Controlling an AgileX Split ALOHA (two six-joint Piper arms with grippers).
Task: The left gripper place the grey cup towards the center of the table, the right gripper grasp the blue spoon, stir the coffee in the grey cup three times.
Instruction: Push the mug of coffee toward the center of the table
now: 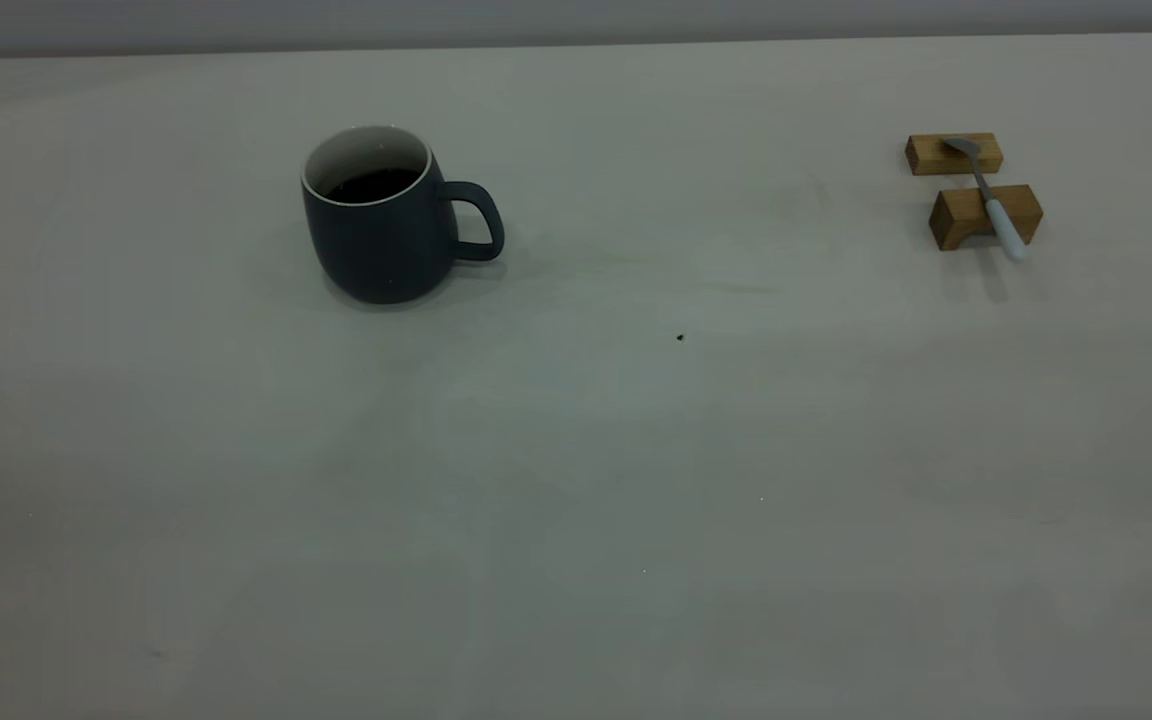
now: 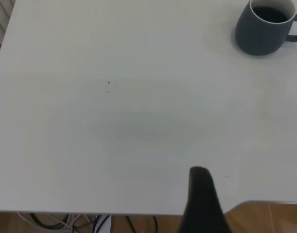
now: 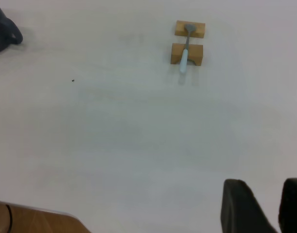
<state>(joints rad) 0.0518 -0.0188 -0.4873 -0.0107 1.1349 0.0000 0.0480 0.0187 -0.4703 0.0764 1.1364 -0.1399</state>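
Observation:
The grey cup [image 1: 386, 215] stands upright at the table's [image 1: 576, 480] back left, its handle pointing toward the centre, with dark coffee [image 1: 373, 184] inside. In the left wrist view the grey cup [image 2: 265, 29] is far from my left gripper [image 2: 202, 194], which hangs over the table's near edge. The blue spoon [image 1: 991, 200] lies across two wooden blocks at the back right, its pale handle toward the front. In the right wrist view the blue spoon [image 3: 185, 51] is far off, and my right gripper [image 3: 264, 184] is open and holds nothing. Neither gripper appears in the exterior view.
Two small wooden blocks [image 1: 954, 153] [image 1: 966, 215] carry the spoon. A tiny dark speck [image 1: 680, 337] marks the table's middle. Wooden floor [image 2: 265, 218] and cables [image 2: 80, 224] show past the table's near edge in the left wrist view.

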